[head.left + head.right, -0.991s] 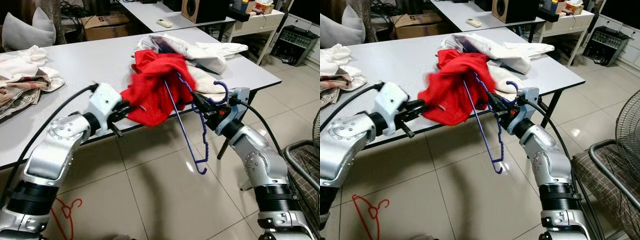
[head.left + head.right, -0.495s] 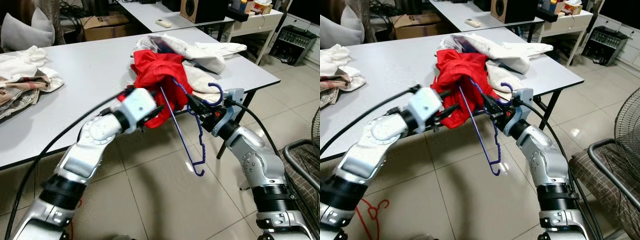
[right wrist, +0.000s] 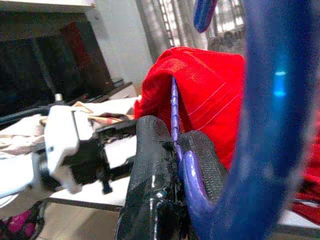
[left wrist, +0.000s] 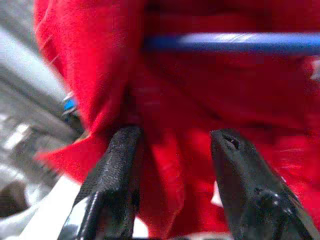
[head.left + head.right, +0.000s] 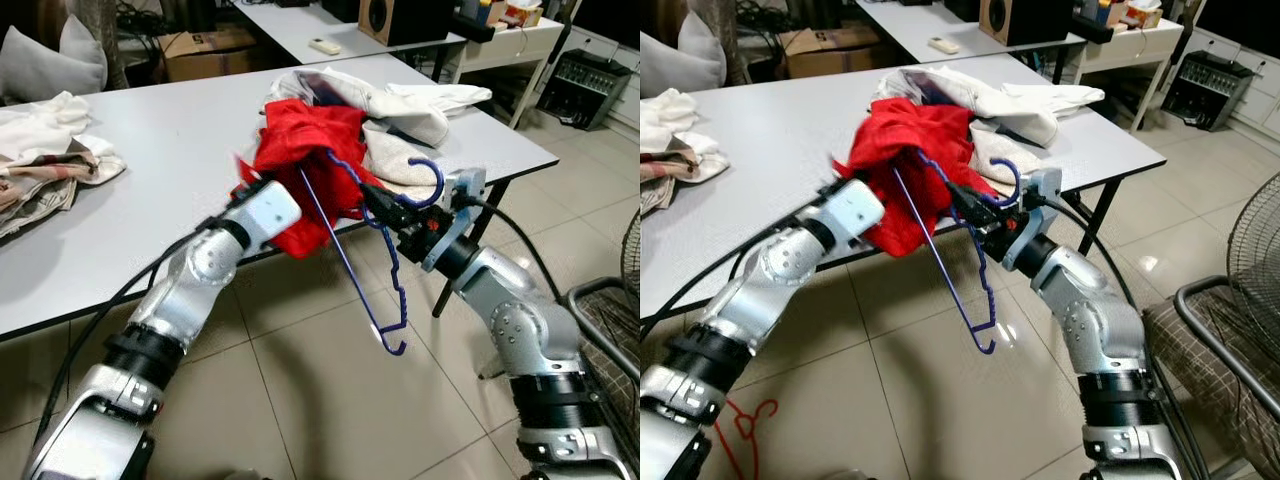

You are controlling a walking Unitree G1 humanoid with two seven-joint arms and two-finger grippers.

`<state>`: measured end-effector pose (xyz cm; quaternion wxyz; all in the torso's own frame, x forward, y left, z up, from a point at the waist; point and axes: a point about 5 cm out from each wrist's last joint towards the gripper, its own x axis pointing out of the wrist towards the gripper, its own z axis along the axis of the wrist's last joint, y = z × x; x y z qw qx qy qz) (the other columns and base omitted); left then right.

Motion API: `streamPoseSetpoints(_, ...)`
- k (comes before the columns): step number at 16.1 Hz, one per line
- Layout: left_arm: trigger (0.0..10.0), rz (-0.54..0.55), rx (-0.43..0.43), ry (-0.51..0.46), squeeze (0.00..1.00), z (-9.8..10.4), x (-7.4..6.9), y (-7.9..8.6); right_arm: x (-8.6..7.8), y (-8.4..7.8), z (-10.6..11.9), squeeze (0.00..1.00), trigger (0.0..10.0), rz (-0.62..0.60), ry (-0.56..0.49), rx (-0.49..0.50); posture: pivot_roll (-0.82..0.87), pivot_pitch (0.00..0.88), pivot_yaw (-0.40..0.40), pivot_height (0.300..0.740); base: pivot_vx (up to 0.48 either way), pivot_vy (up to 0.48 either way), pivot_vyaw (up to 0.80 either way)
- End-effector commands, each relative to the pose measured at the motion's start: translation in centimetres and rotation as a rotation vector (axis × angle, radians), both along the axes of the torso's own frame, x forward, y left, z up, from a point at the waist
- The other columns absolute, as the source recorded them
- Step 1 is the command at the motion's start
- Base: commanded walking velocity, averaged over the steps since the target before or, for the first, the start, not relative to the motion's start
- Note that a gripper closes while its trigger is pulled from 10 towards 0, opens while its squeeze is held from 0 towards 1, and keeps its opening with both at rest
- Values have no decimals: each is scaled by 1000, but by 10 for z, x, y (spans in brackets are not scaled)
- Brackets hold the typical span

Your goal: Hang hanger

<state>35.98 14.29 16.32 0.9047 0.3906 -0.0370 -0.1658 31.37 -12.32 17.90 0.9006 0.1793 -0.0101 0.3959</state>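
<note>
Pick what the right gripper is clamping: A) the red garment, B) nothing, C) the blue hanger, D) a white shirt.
C: the right gripper is shut on the blue hanger just below its hook, while the red garment drapes over the hanger's far end.

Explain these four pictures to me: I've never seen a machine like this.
This is a humanoid robot with two silver arms, each ending in a two-fingered black claw. The two wide pictures come from its head cameras, looking down; the two close-ups come from cameras on its wrists. Its right claw is shut on a blue hanger, which is partly threaded into a red garment. Its left claw is open, fingers pushed against that red cloth. The garment lies partly on a grey table, beside a pile of white clothes.
</note>
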Motion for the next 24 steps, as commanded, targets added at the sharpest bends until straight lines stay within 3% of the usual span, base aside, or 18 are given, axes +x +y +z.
streamPoseSetpoints(1,10000,51,-40,-14,0,3,5,6,-4,-2,8,0,10000,23,-33,20,-104,0,7,740,0,0,0)
streamPoseSetpoints(2,10000,120,-137,-14,0,2,6,14,-5,-2,9,0,10000,30,-36,25,-104,0,7,740,0,0,0)
streamPoseSetpoints(4,10000,43,-393,29,0,-1,-2,8,-5,-6,13,0,10000,26,-37,40,-109,0,8,740,0,0,0)
streamPoseSetpoints(6,10000,-55,-455,35,0,-4,-12,2,-5,-7,15,0,10000,22,-37,44,-109,0,6,740,0,0,0)
streamPoseSetpoints(8,10000,-92,-485,1,35,-7,-23,9,-4,-8,16,0,10000,23,-37,47,-110,0,3,740,0,0,0)
streamPoseSetpoints(9,10000,-73,-522,-23,1000,-7,-27,18,-4,-9,17,0,10000,25,-37,49,-110,0,2,740,0,0,0)
streamPoseSetpoints(12,10000,-45,-571,-38,1000,-16,-45,42,-4,-11,20,0,10000,33,-41,51,-113,0,0,740,0,0,0)
streamPoseSetpoints(15,10000,42,-612,-33,1000,-29,-50,60,-5,-14,23,0,10000,47,-47,54,-114,0,-1,740,0,0,0)
streamPoseSetpoints(18,10000,54,-745,185,1000,-54,-36,52,-9,-14,28,0,10000,115,-57,75,-116,0,-21,740,0,0,0)
streamPoseSetpoints(19,10000,17,-794,248,0,-56,-22,43,-14,-14,31,0,10000,173,-63,87,-125,0,-22,740,0,0,0)
streamPoseSetpoints(24,10000,6,-883,305,0,-50,-6,48,-23,-17,35,0,10000,248,-66,101,-142,0,-14,740,0,0,0)
